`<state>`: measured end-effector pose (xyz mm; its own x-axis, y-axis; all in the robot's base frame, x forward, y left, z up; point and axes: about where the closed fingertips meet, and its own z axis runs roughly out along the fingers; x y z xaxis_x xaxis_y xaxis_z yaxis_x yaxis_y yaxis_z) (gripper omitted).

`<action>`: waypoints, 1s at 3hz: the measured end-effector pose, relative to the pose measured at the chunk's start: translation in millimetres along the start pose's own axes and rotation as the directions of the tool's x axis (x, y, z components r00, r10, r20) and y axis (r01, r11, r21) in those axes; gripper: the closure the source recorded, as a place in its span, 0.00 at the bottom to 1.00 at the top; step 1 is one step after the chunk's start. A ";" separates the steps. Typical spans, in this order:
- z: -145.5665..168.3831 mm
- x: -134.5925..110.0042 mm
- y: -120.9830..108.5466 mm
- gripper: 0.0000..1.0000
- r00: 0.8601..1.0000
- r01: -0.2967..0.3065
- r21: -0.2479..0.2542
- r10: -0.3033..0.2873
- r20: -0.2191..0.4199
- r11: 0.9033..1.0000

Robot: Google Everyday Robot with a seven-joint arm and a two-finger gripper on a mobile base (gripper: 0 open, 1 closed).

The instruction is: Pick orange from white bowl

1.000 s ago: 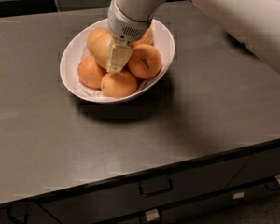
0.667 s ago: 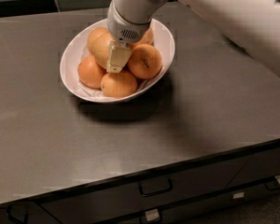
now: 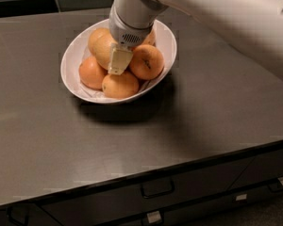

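The white bowl [image 3: 71,60] stands on the grey counter at the back, lined with white paper and full of oranges. The orange [image 3: 104,52], the largest and palest, lies on top in the middle of the pile. My gripper [image 3: 117,62] comes down from above, its grey wrist over the bowl, and reaches down along the right side of that orange, between it and a deeper-orange one [image 3: 146,61]. Smaller oranges lie at the front [image 3: 120,85], at the left [image 3: 90,73] and at the back [image 3: 97,34].
The grey counter [image 3: 188,121] stretches left, right and forward of the bowl. Its front edge drops to dark drawers with handles [image 3: 157,189]. My white arm [image 3: 236,27] crosses the upper right. A dark tiled wall runs along the back.
The gripper stays at the pale orange in the bowl, perhaps a touch lower. The oranges and the bowl have not moved.
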<state>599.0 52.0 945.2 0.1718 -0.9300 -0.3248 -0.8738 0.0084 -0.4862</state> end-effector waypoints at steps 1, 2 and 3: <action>-0.2 0.8 -1.4 0.33 1.000 0.001 0.021 -0.001 -0.007 1.000; -2.1 4.6 -2.3 0.33 1.000 -0.001 0.063 0.003 -0.027 0.998; -3.7 4.0 -3.0 0.34 1.000 -0.001 0.065 0.003 -0.027 0.998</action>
<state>600.7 46.9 948.4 0.1567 -0.9395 -0.3046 -0.8424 0.0338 -0.5378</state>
